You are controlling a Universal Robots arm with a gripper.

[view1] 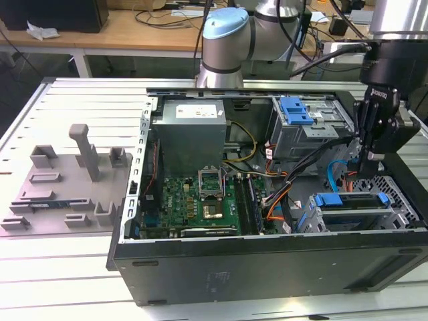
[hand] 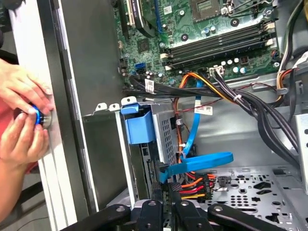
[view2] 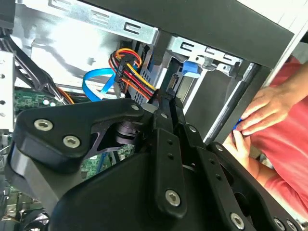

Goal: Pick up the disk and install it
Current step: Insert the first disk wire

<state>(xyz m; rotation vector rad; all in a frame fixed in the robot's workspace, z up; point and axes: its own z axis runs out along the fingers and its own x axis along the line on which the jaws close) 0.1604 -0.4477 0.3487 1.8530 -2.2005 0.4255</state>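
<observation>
At the exterior view's right, one gripper [view1: 369,160] hangs inside one open computer case [view1: 267,261], just above the disk [view1: 351,199] — one blue-framed drive lying flat in the lower bay at the case's corner.

Second wrist view: the fingers [view2: 162,120] are nearly closed, most likely with something thin between them; two hands [view2: 269,108] sit outside the case wall.

First wrist view: one flat blue cable [hand: 202,163] and one blue tab [hand: 138,126] — two hands [hand: 21,91] pinch one small blue part [hand: 36,115].

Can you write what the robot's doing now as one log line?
gripper: over disk, nearly closed | disk: lying in computer case bay | person's hands: at case edge
</observation>
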